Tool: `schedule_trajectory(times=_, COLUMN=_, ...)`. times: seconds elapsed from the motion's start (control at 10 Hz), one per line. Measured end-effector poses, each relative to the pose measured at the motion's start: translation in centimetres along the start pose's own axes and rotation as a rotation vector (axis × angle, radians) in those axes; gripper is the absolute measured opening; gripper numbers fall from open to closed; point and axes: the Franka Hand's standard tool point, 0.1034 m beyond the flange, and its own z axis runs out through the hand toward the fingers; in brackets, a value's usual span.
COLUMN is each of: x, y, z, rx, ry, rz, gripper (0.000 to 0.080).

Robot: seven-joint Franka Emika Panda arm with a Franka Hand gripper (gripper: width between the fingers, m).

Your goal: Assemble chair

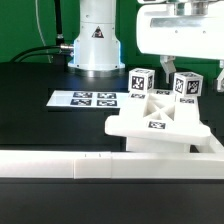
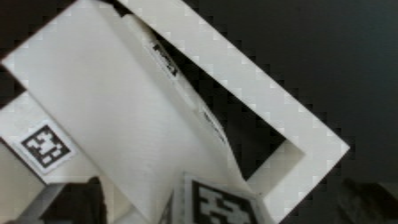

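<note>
A: What takes up most of the scene?

B: The black table (image 1: 40,130), and along its near edge a long white border rail (image 1: 60,165) that runs from the exterior view's left edge to its right edge. Behind, the arm's white base (image 1: 95,45) stands with a warning triangle on it.

A: And the chair?

B: The chair (image 1: 160,125) sits on the table at the exterior view's right, partly joined: a flat white panel with a tag on its upper face, tilted so that its near corner overhangs the rail. Two tagged cubes sit on its far side, one at (image 1: 141,82) and the other at (image 1: 186,87).

A: Where is the gripper?

B: The gripper (image 1: 165,62) hangs just behind the right-hand cube, near it but apart. Its jaws stand wide apart and hold nothing (one finger (image 1: 166,66) hangs down between the two cubes).

A: Does the wrist view add anything?

B: It looks down onto the chair (image 2: 267,110) beside the white border rail, with the dark table showing in the gap between them, and two tags show at (image 2: 45,147) and (image 2: 222,205). The picture is blurred, so I cannot tell which part of the chair each tag belongs to.

A: Anything smaller on the table?

B: The marker board (image 1: 85,98), a thin white sheet with several tags, lying flat at the left of the chair, reaching its edge in the exterior view, and just in front of the arm's base.
</note>
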Motion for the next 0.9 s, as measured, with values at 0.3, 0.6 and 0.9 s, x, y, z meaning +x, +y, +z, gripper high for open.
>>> schedule_trajectory(times=0.3, x=0.25, y=-0.25, z=-0.3, rx=-0.004, ry=0.009, rz=-0.278, gripper=0.0649)
schedule_trajectory(times=0.6, x=0.3, y=-0.19, z=-0.27, rx=-0.023, ry=0.018, rz=-0.559, gripper=0.0649)
schedule_trajectory(times=0.9, x=0.36, y=-0.13, z=-0.27, rx=-0.036, ry=0.022, rz=-0.725, gripper=0.0649)
